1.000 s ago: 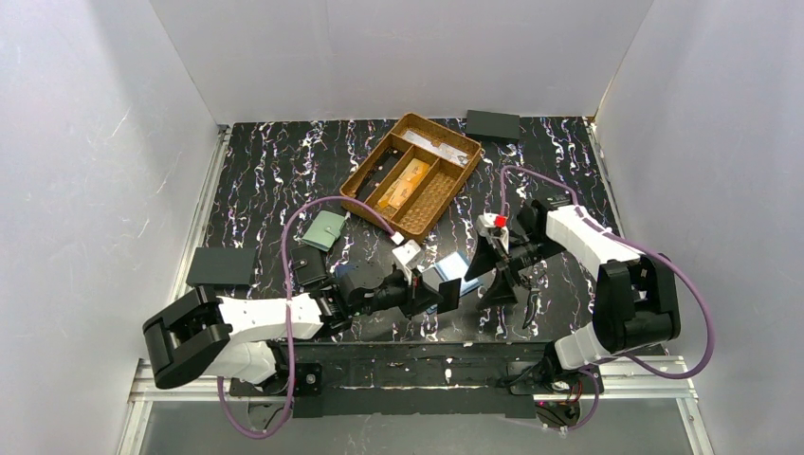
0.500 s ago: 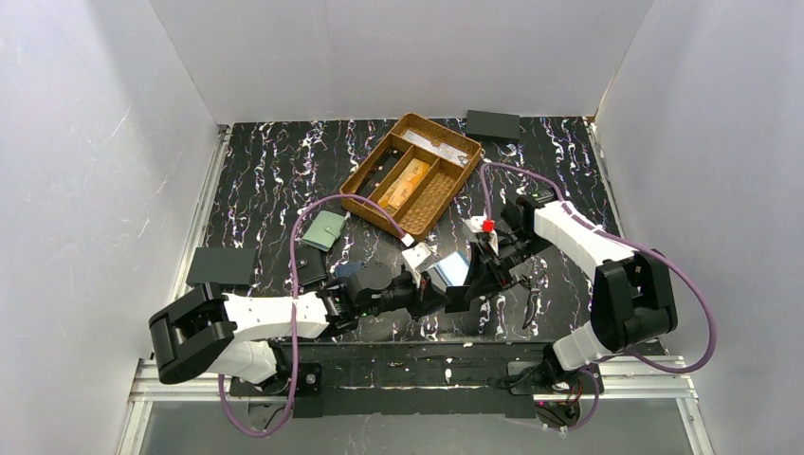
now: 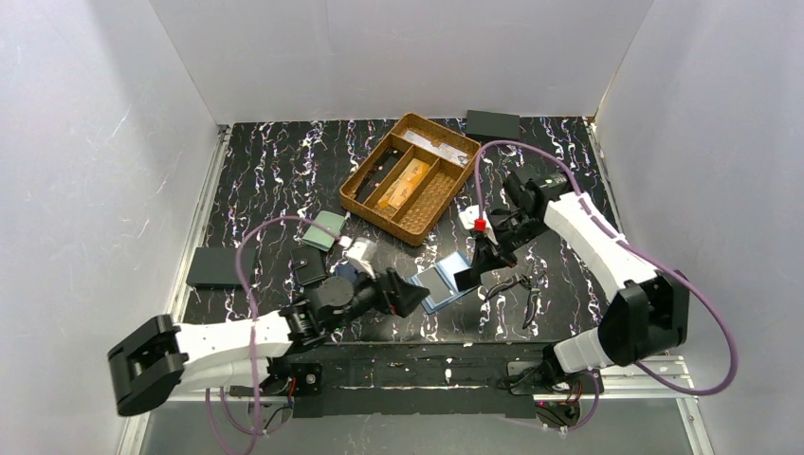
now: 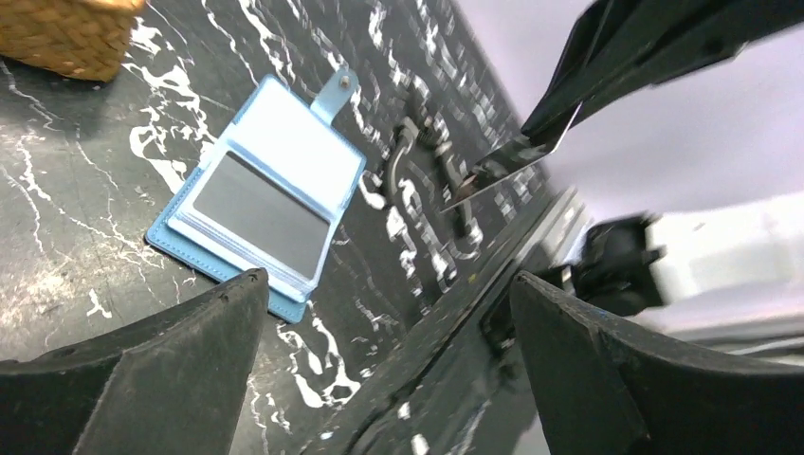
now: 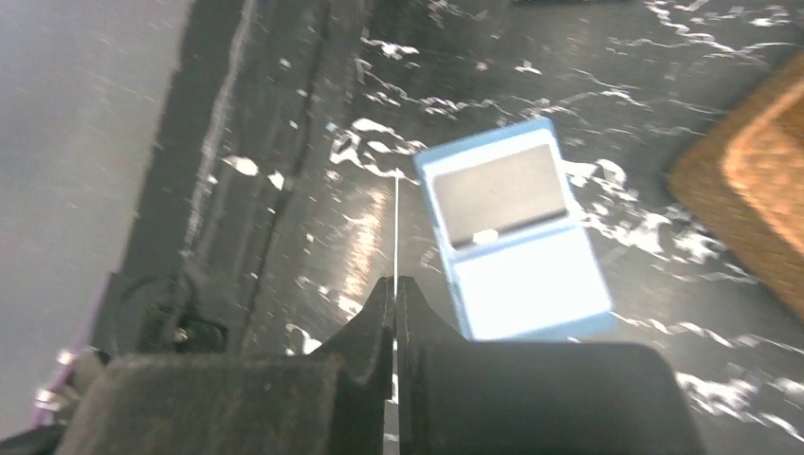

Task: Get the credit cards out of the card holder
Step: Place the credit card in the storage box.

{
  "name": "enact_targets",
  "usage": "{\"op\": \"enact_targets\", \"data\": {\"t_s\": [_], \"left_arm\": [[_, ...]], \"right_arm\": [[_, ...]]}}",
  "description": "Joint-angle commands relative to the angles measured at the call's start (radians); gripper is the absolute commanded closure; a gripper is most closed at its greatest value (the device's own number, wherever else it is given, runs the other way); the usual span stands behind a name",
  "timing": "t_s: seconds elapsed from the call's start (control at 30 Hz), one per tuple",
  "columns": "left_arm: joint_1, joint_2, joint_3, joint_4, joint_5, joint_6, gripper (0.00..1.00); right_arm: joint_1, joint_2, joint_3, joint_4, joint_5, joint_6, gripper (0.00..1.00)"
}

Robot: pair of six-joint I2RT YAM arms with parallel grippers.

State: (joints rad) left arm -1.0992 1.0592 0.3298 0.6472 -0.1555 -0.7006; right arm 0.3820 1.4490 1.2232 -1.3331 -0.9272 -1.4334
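1. While the card holder (image 4: pixel 265 194) lies opened flat on the black marbled table (image 3: pixel 275 171), toward its near edge and between the two arms, neither hand touches it.
2. Its grey pocket panel faces up on the half closer to the left hand (image 4: pixel 389 284). The plain blue half, with the small snap tab at its outer edge, is the farther half.
3. The right hand (image 5: pixel 395 289) is clenched on a credit card (image 4: pixel 512 156), pinching one end so that most of the card sticks out past the fingertips.
4. That card is held just beside the holder and apart from it. The right wrist view shows it edge-on as a thin pale line, and the left wrist view shows a shiny face whose colour I cannot tell.
5. The left hand is released, its two dark fingers spread wide with nothing between them, and it points at the holder from the near left.
6. A woven basket (image 3: pixel 374 154) sits toward the back of the table, well apart from the holder, with orange-gold cards (image 3: pixel 403 183) lying in its middle compartment.
7. A pale green wallet (image 3: pixel 327 230) and a darker wallet (image 3: pixel 308 265) lie left of the holder, close to the left arm.
8. One flat black box (image 3: pixel 220 267) rests at the table's left edge and another (image 3: pixel 492 124) at the back, beside the basket.
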Motion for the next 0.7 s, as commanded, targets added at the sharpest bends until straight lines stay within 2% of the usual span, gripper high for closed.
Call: {"op": "enact_targets", "data": {"t_s": [0.0,0.1,0.23,0.43,0.57,0.67], "left_arm": [[0.04,-0.182,-0.096,0.032,-0.12,-0.27,0.02],[0.068,-0.231,-0.124,0.079,-0.046,-0.387,0.02],[0.071,-0.179,-0.128,0.205,-0.003,-0.533,0.02],[0.073,0.033,-0.086,0.481,0.091,-0.672,0.03],[0.073,0.178,-0.061,0.617,0.124,-0.719,0.08],[0.072,0.273,-0.064,0.749,0.119,-0.747,0.1]], "right_arm": [[0.007,-0.105,0.092,0.022,0.186,-0.069,0.99],[0.014,-0.159,0.122,0.019,0.244,-0.238,0.99],[0.033,-0.264,0.116,0.137,0.246,-0.359,0.99],[0.071,-0.548,-0.179,0.574,0.169,-0.408,0.99],[0.099,-0.68,-0.307,0.628,0.133,-0.535,0.99],[0.102,-0.746,-0.37,0.66,0.1,-0.552,0.99]]}}
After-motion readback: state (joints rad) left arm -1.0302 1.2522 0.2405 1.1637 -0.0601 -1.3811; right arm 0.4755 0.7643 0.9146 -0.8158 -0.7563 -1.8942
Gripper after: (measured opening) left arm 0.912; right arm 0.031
